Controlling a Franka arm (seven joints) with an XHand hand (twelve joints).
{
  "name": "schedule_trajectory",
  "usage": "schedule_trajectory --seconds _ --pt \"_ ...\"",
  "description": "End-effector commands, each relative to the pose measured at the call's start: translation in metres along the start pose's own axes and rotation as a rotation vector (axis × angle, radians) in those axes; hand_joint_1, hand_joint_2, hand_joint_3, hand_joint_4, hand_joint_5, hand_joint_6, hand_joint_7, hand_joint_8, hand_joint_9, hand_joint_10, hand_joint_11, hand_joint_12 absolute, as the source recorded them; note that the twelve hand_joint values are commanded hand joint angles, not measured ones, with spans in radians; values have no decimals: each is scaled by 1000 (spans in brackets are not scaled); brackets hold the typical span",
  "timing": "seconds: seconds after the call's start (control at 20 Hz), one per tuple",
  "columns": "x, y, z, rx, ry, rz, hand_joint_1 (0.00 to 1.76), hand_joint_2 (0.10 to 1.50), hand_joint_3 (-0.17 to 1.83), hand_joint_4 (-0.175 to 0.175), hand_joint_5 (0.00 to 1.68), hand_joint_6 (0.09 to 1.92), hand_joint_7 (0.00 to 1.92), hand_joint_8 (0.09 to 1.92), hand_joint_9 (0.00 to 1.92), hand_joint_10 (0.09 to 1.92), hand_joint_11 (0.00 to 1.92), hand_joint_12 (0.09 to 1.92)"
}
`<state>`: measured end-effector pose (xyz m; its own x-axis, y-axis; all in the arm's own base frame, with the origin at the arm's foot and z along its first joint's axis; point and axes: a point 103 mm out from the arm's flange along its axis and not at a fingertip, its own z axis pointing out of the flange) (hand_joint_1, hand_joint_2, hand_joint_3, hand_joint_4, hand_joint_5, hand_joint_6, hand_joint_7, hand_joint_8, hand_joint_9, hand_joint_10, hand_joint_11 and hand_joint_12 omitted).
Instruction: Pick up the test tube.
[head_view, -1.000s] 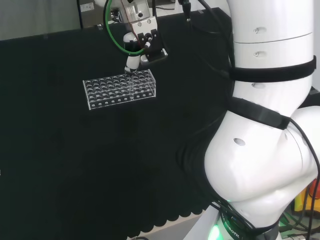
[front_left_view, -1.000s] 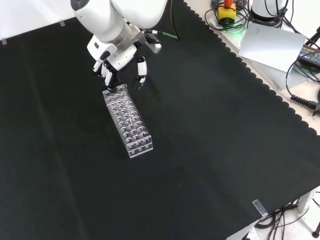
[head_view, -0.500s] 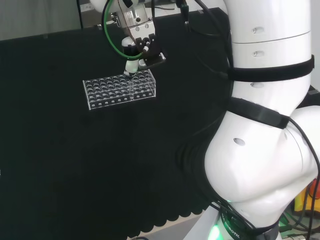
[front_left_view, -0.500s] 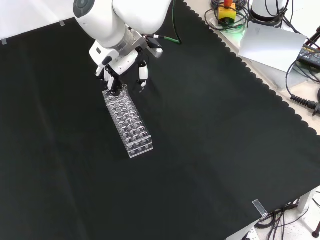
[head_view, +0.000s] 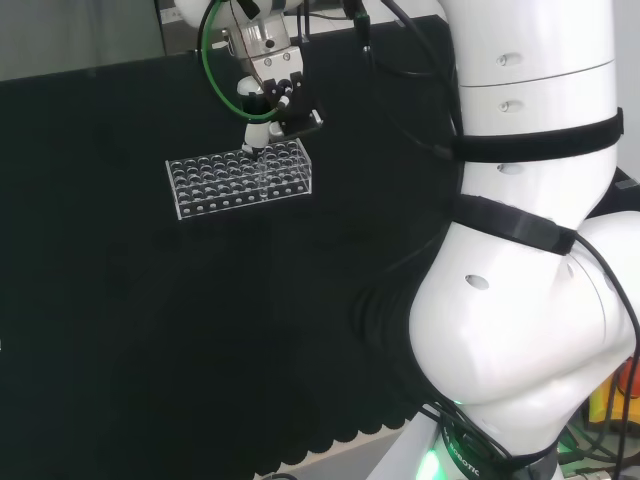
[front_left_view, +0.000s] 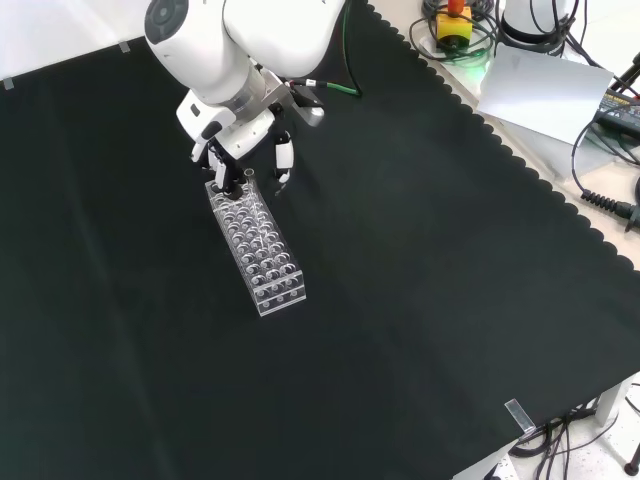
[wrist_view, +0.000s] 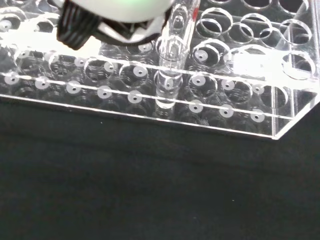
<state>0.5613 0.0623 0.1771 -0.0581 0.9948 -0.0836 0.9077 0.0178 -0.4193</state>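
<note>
A clear rack (head_view: 240, 178) is seen lying on the black cloth (head_view: 200, 330) in the upper left of the head view, its long side running left to right. In the front view the rack (front_left_view: 256, 243) runs diagonally from the upper left toward the centre of the frame.

The hand (head_view: 268, 98) is positioned over the right end of the rack in the head view. In the front view the hand (front_left_view: 240, 140) is seen at the rack's upper end, fingers pointing down at it; one finger (front_left_view: 283, 158) is held apart to the right, clear of the rack.

A clear tube (wrist_view: 171, 65) is shown upright in a hole of the rack (wrist_view: 240, 90) in the wrist view, its lower part visible through the rack's wall. A white and black part of the hand (wrist_view: 120, 20) is seen just beside the tube's top. The fingers are not pinching the tube. In the head view the tube (head_view: 261, 172) is faintly visible below the fingertips, near the rack's right end.
</note>
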Motion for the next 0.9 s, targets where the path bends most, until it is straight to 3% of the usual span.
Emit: schedule_trajectory --seconds 0.05,0.15,0.25,0.3,0.45,0.55,0.7,0.9 --pt "1 3 1 -9 10 5 1029 632 674 -145 883 678 1229 695 1005 622 486 1391" --pt "1 5 1 -15 0 8 1070 628 684 -166 968 638 1310 649 1087 591 530 1363" --pt "1 6 1 -24 0 15 1132 793 439 -127 1094 705 1396 599 1191 558 591 1339" --pt "0 7 1 -27 4 21 1152 853 334 -127 1133 703 1439 568 1242 541 632 1320" --pt "-3 9 1 -58 58 51 1189 900 227 -165 1206 637 1539 504 1406 539 869 1209" --pt "-7 11 1 -71 137 83 1239 845 302 -174 1252 571 1495 487 1474 564 1063 1080" --pt "-10 14 1 -94 229 115 1307 682 581 -175 1288 571 1371 565 1536 589 1206 946" --pt "-10 14 -1 -96 274 125 1323 599 723 -175 1308 588 1365 598 1574 592 1246 885"
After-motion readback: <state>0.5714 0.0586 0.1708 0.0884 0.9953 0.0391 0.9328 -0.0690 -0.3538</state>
